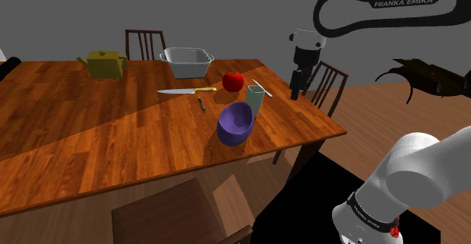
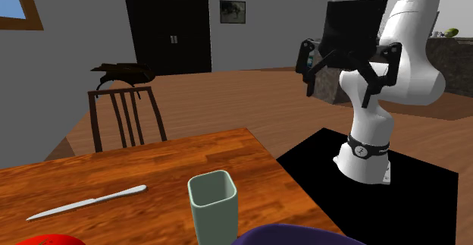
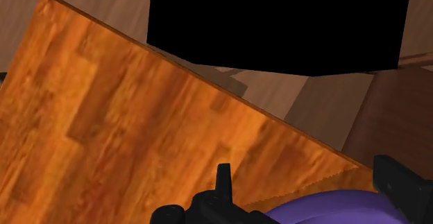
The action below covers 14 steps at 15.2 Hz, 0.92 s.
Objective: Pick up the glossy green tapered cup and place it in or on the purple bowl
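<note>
Cup (image 1: 255,97), pale green and upright, stands on the wooden table (image 1: 75,129) just beside the purple bowl (image 1: 235,123), at about 1 o'clock from it in the shoulder view. We judge the approach to be the step in hand: the gripper (image 1: 297,90) hangs between 2 and 3 o'clock of the cup, fingers spread wide and empty. Next we would bring it over the cup, lower the fingers round its walls clear of the bowl's rim, then close.
</note>
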{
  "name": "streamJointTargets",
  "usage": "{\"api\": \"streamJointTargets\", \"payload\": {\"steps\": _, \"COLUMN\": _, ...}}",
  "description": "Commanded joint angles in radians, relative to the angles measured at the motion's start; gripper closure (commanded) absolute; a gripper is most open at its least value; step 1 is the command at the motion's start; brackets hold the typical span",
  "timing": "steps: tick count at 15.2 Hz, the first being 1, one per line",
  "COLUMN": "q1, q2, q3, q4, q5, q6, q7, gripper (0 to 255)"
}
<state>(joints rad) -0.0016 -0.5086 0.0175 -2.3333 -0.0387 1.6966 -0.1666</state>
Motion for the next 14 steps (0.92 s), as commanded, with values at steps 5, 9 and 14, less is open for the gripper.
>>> {"api": "streamJointTargets", "payload": {"steps": 5, "q1": -0.013, "q2": 0.225, "q3": -0.021, "q4": 0.11, "q5": -0.006, "q6": 0.131, "q7": -0.022, "gripper": 0}}
{"api": "streamJointTargets", "payload": {"steps": 9, "q1": -0.02, "q2": 0.374, "q3": -0.033, "q4": 0.207, "q5": -0.004, "q6": 0.193, "q7": -0.038, "gripper": 0}}
{"api": "streamJointTargets", "payload": {"steps": 14, "q1": -0.029, "q2": 0.562, "q3": -0.044, "q4": 0.357, "q5": 0.005, "q6": 0.243, "q7": -0.058, "gripper": 0}}
